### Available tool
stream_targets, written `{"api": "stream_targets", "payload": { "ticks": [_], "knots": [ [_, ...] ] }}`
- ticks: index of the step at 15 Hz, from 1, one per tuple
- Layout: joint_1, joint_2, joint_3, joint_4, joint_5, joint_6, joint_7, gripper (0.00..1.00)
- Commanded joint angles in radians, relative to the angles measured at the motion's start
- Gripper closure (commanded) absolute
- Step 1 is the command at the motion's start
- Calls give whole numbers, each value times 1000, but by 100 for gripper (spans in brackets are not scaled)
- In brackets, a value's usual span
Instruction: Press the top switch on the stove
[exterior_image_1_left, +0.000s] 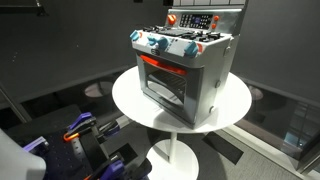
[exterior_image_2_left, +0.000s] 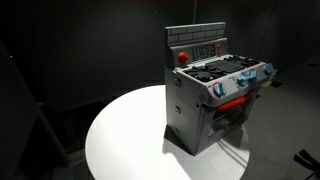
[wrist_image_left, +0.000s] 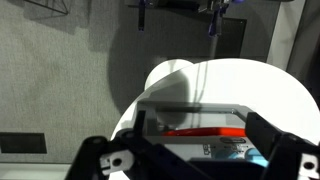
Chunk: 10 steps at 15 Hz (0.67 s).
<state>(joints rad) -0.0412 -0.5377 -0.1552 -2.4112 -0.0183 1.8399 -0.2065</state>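
Floor: grey carpet (wrist_image_left: 55, 90) fills the left of the wrist view, with the table's shadow falling across it.
Clutter: blue and orange parts (exterior_image_1_left: 80, 128) sit low at the near left in an exterior view; too small to tell what they are.
Table: a round white pedestal table (exterior_image_1_left: 128, 100) (exterior_image_2_left: 120, 140) (wrist_image_left: 240, 80) carries the stove and is bare around it.
Stove: the small silver-grey toy stove (exterior_image_1_left: 205, 75) (exterior_image_2_left: 185, 110) stands upright on the table, right of centre in both exterior views. In the wrist view its top edge (wrist_image_left: 190, 108) shows low in the middle.
Door: a red-trimmed glass oven door (exterior_image_1_left: 165, 72) (exterior_image_2_left: 232, 104) is closed on the front; its red strip (wrist_image_left: 200, 131) also shows in the wrist view.
Knobs: blue-and-white knobs (exterior_image_1_left: 163, 44) (exterior_image_2_left: 243, 80) run in a row along the front edge, above the door.
Burners: black burners (exterior_image_1_left: 190, 36) (exterior_image_2_left: 222, 70) lie between the knobs and the back panel.
Button: a red round button (exterior_image_1_left: 171, 19) (exterior_image_2_left: 182, 57) sits on the raised back panel, at its left end.
Gripper: the black Robotiq gripper (wrist_image_left: 195, 160) enters from the bottom of the wrist view, its fingers (wrist_image_left: 108, 158) spread wide and holding nothing. The stove front shows between them; whether they touch it cannot be told.
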Motion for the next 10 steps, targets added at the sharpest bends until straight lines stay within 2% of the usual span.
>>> {"api": "stream_targets", "payload": {
  "ticks": [1,10],
  "knots": [
    [-4,49,14,50,1,59,3,0],
    [9,200,14,168,48,256,-10,0]
  ]
}}
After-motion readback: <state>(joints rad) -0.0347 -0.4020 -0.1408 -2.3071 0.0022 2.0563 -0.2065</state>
